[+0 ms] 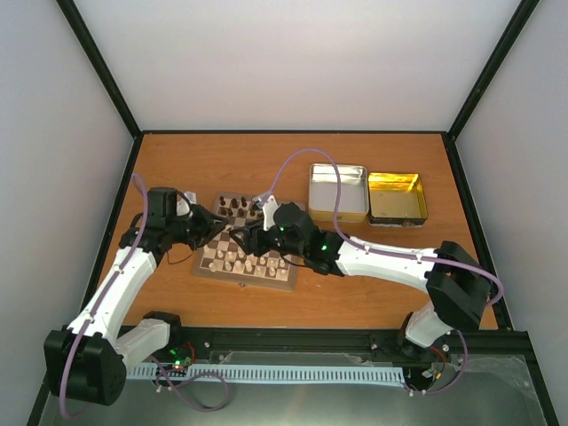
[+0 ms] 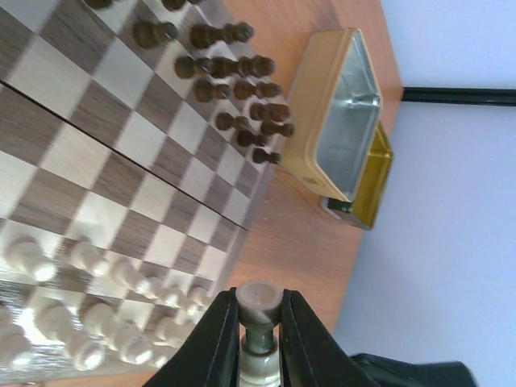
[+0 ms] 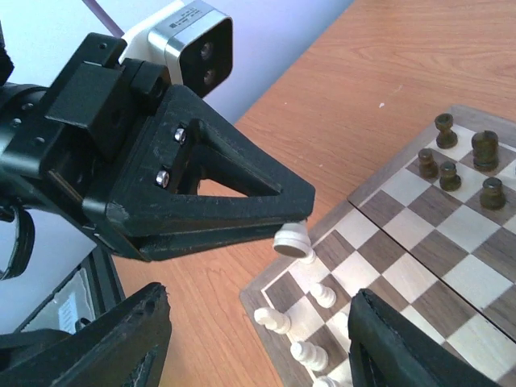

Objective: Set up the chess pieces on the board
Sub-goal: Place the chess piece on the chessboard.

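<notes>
By the board [image 2: 97, 153], left pincer [image 2: 260, 297] gripping a pale piece [image 3: 292, 239], right pincer [image 3: 260, 300] gaping

Top view: pieces [image 1: 232, 259] too small to tell types. Left wrist: held piece [image 2: 260, 322] base cut off at btm edge; board [image 2: 97, 137] runs off left & top. Right wrist: fingers [image 3: 387, 347] cropped at btm.

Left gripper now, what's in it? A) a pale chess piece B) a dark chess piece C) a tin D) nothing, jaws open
A: the left gripper is shut on a pale chess piece, which shows between its fingers in both wrist views.
</notes>
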